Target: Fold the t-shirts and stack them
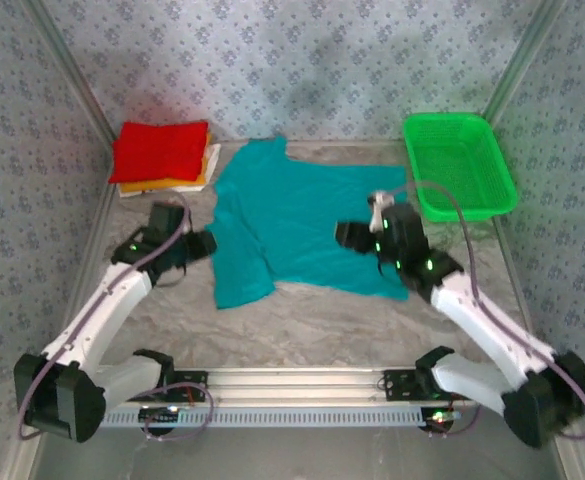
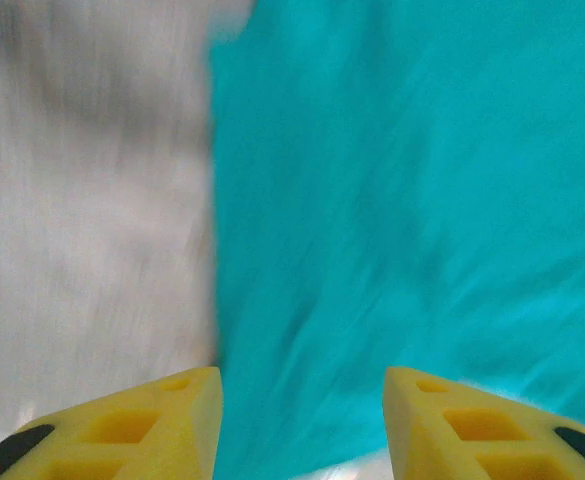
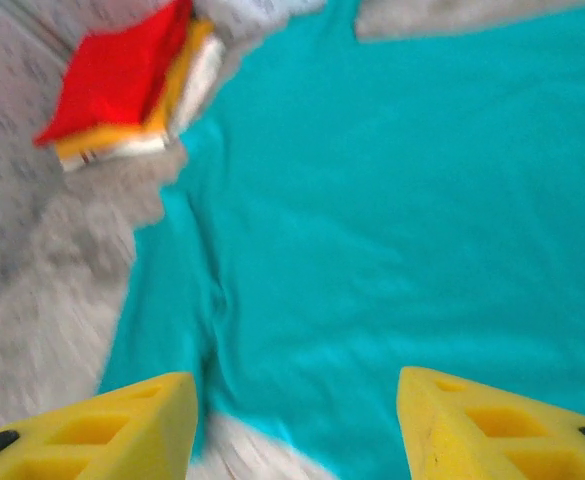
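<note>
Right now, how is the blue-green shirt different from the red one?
The teal shirt is spread out wide, while the red shirt is folded into a small rectangle. The teal shirt lies by itself in the middle of the table, while the red shirt sits on top of an orange-yellow shirt in the far left corner. Both are soft cloth and lie flat.

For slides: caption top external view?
Left gripper, right gripper over sides of spread teal t-shirt; folded shirts back left, green basket back right.
</note>
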Controlling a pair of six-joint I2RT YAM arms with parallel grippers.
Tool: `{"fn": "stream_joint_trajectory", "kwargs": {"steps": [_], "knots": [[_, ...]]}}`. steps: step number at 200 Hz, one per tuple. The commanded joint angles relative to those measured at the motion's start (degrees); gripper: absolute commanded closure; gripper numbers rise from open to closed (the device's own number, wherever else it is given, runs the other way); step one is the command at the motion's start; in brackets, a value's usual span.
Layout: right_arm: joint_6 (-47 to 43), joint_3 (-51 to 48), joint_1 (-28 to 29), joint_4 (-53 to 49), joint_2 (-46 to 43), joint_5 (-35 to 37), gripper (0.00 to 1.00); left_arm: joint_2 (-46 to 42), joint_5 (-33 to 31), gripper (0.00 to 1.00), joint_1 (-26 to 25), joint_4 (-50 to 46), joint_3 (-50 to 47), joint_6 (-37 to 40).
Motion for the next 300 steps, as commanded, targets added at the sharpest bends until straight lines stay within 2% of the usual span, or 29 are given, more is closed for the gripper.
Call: {"fn": "stream_joint_trajectory", "kwargs": {"steps": [1, 19, 39, 87, 157, 208, 223, 233, 276, 291, 300], "knots": [[3.4, -11.1, 2.7, -5.0, -6.7, 9.2, 0.43, -0.1, 5.6, 0.53, -4.7, -8.0, -6.6, -7.5], [2.0, -13.8, 3.4, -7.7, -12.5, 13.0, 0.42, 2.0, 6.2, 0.49, -8.5, -6.0, -7.3, -8.7], [-0.3, -13.5, 3.4, -8.1, -12.9, 15.2, 0.41, 5.6, 5.8, 0.48, -10.1, -5.3, -6.8, -7.8], [-0.2, -12.7, 3.5, -3.8, -6.6, 13.1, 0.42, 8.8, 4.5, 0.50, -10.4, 1.6, -8.6, -7.1], [0.9, -14.5, 3.4, -1.3, -7.6, 12.9, 0.42, 13.1, 1.7, 0.50, -10.1, 1.4, -7.2, -5.2], [1.7, -14.9, 3.5, -2.1, -8.0, 13.8, 0.43, 13.6, -1.9, 0.62, -9.4, 1.3, -6.7, -4.8], [1.9, -15.2, 3.4, -2.4, -8.6, 13.8, 0.43, 13.5, -2.4, 0.52, -9.3, 1.1, -6.2, -4.6], [1.9, -15.5, 3.4, -2.3, -8.9, 14.1, 0.43, 13.4, -2.4, 0.51, -9.4, 1.6, -6.1, -4.3], [2.0, -15.7, 3.4, -1.7, -8.8, 13.6, 0.43, 14.2, -2.4, 0.60, -9.1, 3.1, -5.8, -3.9], [2.1, -15.6, 3.4, -1.7, -9.2, 13.2, 0.43, 14.8, -2.2, 0.71, -9.1, 3.2, -5.6, -3.6], [2.4, -15.7, 3.5, -2.1, -9.5, 13.4, 0.43, 15.0, -1.9, 0.74, -9.1, 3.6, -5.6, -3.5]]}}
